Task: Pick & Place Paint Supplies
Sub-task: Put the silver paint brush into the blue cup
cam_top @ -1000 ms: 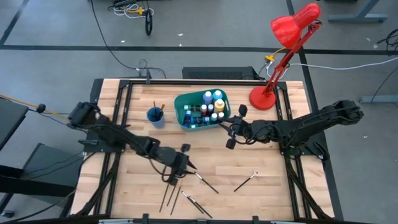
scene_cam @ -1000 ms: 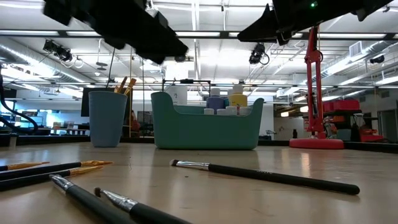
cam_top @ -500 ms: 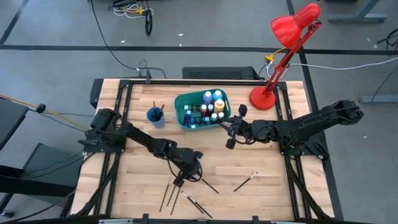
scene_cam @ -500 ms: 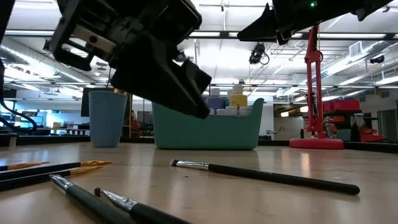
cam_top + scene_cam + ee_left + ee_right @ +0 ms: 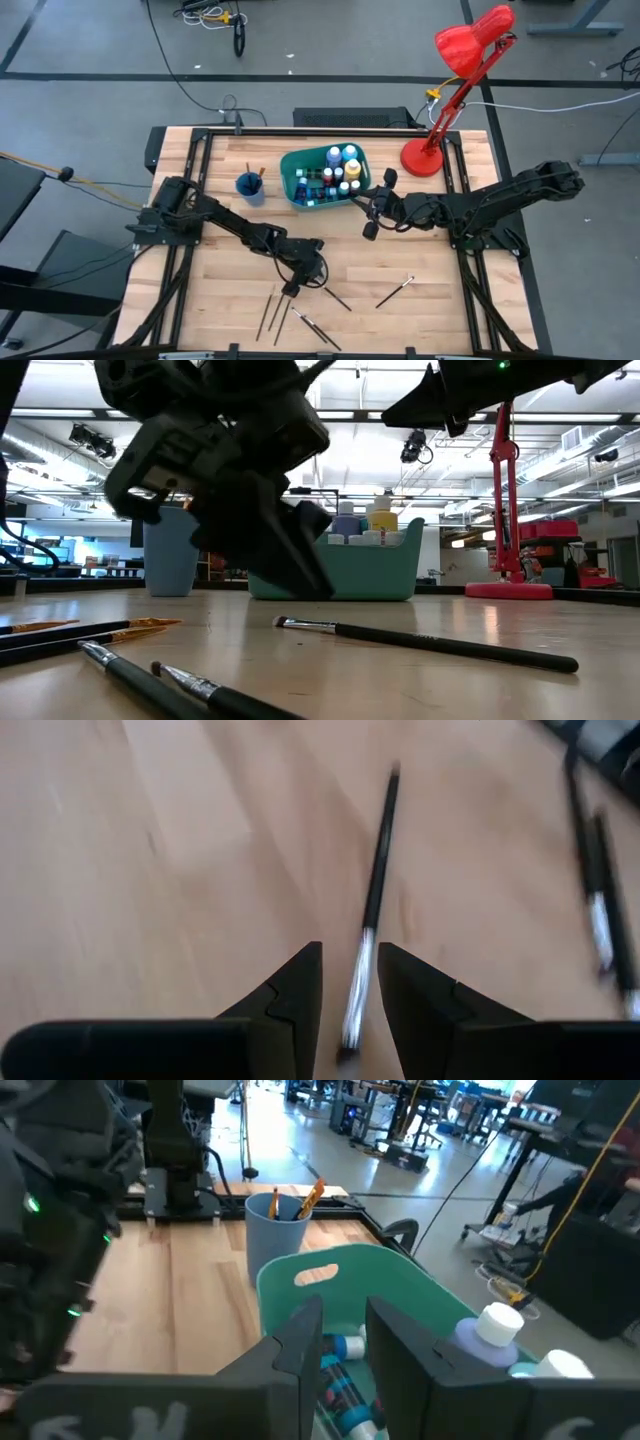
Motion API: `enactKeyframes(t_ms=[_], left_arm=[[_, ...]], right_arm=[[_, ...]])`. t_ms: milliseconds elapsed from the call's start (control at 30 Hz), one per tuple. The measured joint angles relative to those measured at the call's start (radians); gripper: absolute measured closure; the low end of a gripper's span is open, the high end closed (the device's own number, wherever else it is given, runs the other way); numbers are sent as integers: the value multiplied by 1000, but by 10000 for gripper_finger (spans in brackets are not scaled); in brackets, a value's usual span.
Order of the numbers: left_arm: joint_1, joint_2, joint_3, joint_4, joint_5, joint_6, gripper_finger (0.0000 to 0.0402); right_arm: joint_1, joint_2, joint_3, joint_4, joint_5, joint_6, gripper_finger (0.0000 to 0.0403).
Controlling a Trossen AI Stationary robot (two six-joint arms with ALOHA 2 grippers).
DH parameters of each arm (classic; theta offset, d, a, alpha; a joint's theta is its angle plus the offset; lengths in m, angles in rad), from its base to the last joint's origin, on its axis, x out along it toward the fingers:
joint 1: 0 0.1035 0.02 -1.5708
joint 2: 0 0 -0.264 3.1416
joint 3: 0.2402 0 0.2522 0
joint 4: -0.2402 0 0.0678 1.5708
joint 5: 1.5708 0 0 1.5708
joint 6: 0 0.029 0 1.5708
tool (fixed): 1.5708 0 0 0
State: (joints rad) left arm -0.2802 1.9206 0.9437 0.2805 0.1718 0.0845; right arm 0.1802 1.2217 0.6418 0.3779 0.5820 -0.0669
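Teal bin holds blue, yellow and white paint bottles; beside the bin, a blue cup and red lamp; black-handled brushes on pale wood.

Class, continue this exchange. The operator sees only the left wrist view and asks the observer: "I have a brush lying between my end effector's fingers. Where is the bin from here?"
Observer: The teal bin stands farther back on the table, near its middle, with paint bottles already inside.
Operator: Are any brushes loose that I can't see?
Observer: Yes, a lone brush lies by itself toward the right arm's side.
Operator: What is the other arm doing?
Observer: The right end effector hovers at the bin's edge, open and empty.
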Motion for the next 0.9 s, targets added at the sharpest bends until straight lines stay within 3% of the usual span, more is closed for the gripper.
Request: enactKeyframes(t_ms=[300,500,733,900], left_arm=[[-4,117,5,113,19,-55,292],[-4,138,5,114,2,-48,296],[-4,140,3,113,-22,-20,384],[-4,137,2,116,-47,-28,372]], right_arm=[[0,1,1,-40,-130,68,319],[0,1,1,-37,-148,59,319],[0,1,1,-29,-147,56,319],[0,1,0,-28,-147,55,319]])
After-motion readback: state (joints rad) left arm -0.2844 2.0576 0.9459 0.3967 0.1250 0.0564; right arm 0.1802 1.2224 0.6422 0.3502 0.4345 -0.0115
